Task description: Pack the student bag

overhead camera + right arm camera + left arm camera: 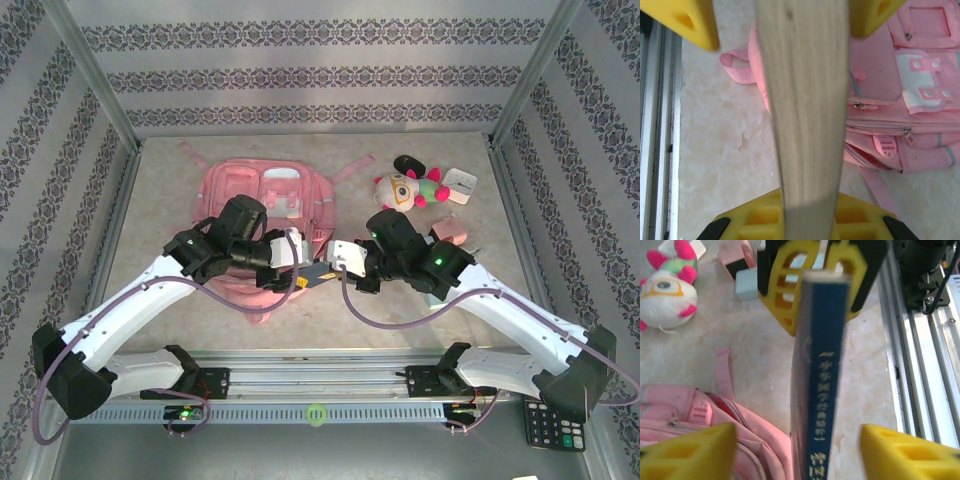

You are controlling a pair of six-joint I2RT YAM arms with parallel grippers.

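The pink backpack (215, 185) lies flat on the table (160, 180), front up. Its front pocket zips look closed, and I cannot tell what is inside. Just off the backpack's near right corner, a thin book (820, 365) is held between the two grippers. Its dark blue spine carries yellow characters, too blurred to read. The right gripper (822, 290) is clamped across the book's thickness. The left gripper (797, 435) stands wide, its yellow fingers (700, 450) flanking the spine with a gap on each side.
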